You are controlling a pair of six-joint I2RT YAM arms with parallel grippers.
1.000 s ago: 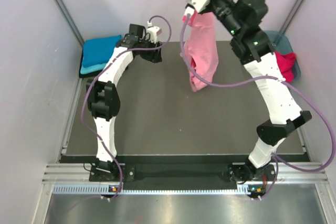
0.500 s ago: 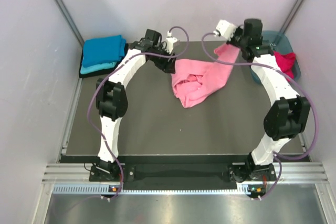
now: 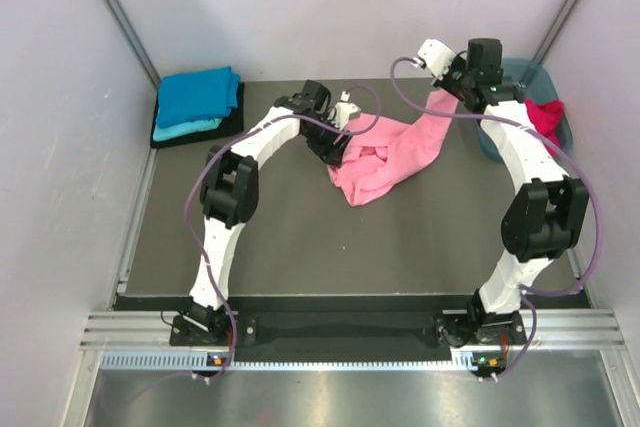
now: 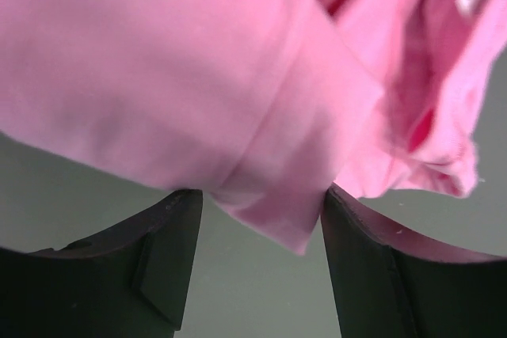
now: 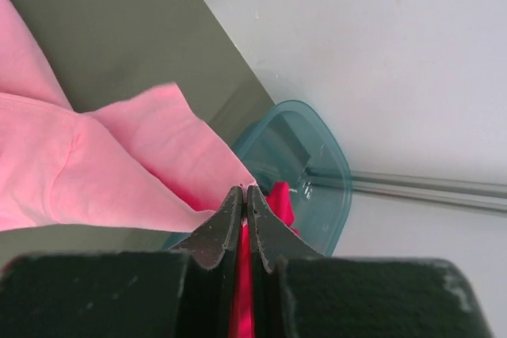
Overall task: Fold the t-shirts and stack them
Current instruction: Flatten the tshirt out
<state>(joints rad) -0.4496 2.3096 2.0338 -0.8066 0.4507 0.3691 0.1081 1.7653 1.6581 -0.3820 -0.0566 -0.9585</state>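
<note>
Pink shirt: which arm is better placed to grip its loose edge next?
Left: the left fingers, open, flank a fold of the pink shirt; the right fingers are shut on its far end.

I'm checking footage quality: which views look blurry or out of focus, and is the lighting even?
Left wrist: the pink t-shirt sits too close, soft and unfocused. Right wrist: the tub is sharp, the right gripper blurs towards the lens. Top external: sharp, evenly lit, soft shadows.

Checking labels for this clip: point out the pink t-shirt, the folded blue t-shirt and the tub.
pink t-shirt (image 3: 385, 162): top view, crumpled middle.
folded blue t-shirt (image 3: 198, 95): top view, upper face.
tub (image 5: 313, 164): right wrist view, inner wall.
</note>
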